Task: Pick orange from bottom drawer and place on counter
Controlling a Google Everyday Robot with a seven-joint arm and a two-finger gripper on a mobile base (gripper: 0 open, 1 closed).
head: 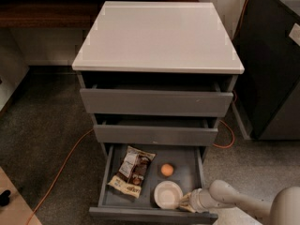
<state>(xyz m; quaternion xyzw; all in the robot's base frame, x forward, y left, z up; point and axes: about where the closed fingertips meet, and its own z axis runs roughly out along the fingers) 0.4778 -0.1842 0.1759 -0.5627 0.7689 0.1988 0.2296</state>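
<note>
The orange [167, 169] lies in the bottom drawer [105, 179], on the grey tray right of the middle and toward the back. It is round, so it has no long axis and no way of pointing that can be told. It touches nothing but the tray. Just in front of it, apart from it, sits a white bowl [168, 194], upright. To its left a snack bag [131, 171] lies flat, its long side running from the back toward the front left corner.

The pincer [186, 202] is low in the drawer's front right corner, just beside the bowl's right rim and clear of the orange; it is shut, but whether it touches the bowl cannot be told.

The bottom drawer is pulled well out; the two drawers [154, 102] above stand slightly open. The pale glossy desk [157, 36] tops the cabinet.

Around it is speckled grey carpet [47, 135] with an orange cable [61, 172] trailing across, a dark wooden shelf [42, 13] behind on the left, and a dark unit [276, 69] to the right.
</note>
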